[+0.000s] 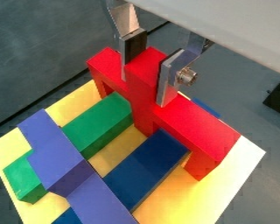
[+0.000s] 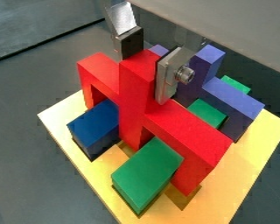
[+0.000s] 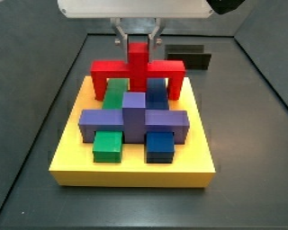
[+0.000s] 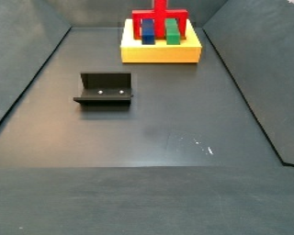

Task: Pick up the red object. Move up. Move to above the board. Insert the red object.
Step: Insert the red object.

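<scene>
While clamped on the upright stem of the red piece (image 1: pixel 154 96), sits directly above the far end of the yellow board (image 3: pixel 134 171): gripper (image 1: pixel 150 59), fingers (image 1: pixel 174 77) pressed flat against either side of the stem, silver plates and dark pads plain in both wrist views. Same grip seen from the opposite side at gripper (image 2: pixel 150 54), red piece (image 2: pixel 143 109) filling the middle of that picture, one finger (image 2: pixel 168 77) laid against the stem.

Seen from a side view: red piece (image 3: pixel 138 74) upright, bar level, two short legs reaching down to the board's top at its far edge, stem rising between the fingers of the gripper (image 3: pixel 137 36). Whether the legs are fully seated in slots or only resting on the surface, cannot tell.

On the board, lying in its slots: green bar (image 1: pixel 73 140) and blue bar (image 1: pixel 154 166) running side by side, both passing under the red bar between its legs; purple block (image 1: pixel 66 162) laid crosswise over them, nearer the board's other end. Same set in a side view: purple block (image 3: pixel 133 119) across the middle, green bar (image 3: pixel 107 144) and blue bar (image 3: pixel 160 145) poking out toward the near edge.

From farther off: board (image 4: pixel 162 52) at the far end of the dark tabletop (image 4: pixel 150 156), red piece (image 4: pixel 160 22) standing on it. Well apart from the board, out on the open tabletop: fixture (image 4: pixel 106 90), a dark L-shaped bracket. Just behind the board in a side view: the same bracket (image 3: pixel 189 57).
</scene>
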